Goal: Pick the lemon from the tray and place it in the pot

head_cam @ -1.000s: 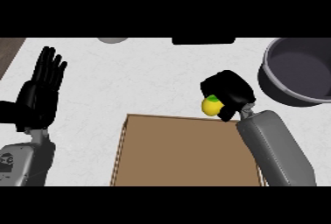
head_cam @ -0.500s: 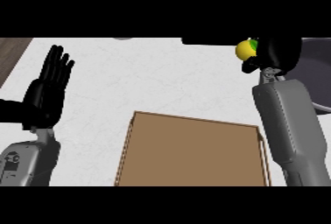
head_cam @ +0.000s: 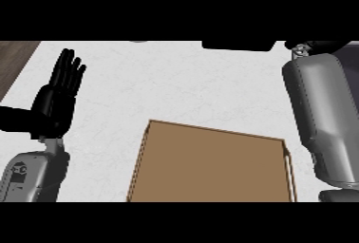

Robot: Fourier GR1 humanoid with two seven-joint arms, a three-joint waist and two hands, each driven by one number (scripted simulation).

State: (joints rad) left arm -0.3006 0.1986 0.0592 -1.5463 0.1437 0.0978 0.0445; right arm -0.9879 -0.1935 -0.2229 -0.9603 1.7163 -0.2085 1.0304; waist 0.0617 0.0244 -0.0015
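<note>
Where the white, faintly mottled bench (head_cam: pixel 182 80) fills most of the head view, a strip of dark wood-grain surface (head_cam: pixel 15 57) shows past its edge at 10 o'clock. A flat brown rectangular tray (head_cam: pixel 210 166) lies on the bench at 6 o'clock, its far edge slanting slightly down toward the right and a thin raised rim showing along its right side. At 9 o'clock the black left hand (head_cam: pixel 54 102) rests open on its grey left forearm (head_cam: pixel 32 175), fingers straight and close together pointing toward 12 o'clock, thumb out to the side. It holds nothing, touches nothing and is well apart from the tray. The long grey right forearm (head_cam: pixel 326 114) runs up the 3 o'clock side, just beside the tray's right rim, to the top edge at 1 o'clock. There only a small black part of the right hand (head_cam: pixel 326 45) shows, so I cannot tell how far it is open or what it holds. A flat dark shape (head_cam: pixel 238 45) is cut off by the top edge at 12 o'clock; what it is I cannot tell. The yellow lemon shows nowhere in this view, so its place cannot be told.
</note>
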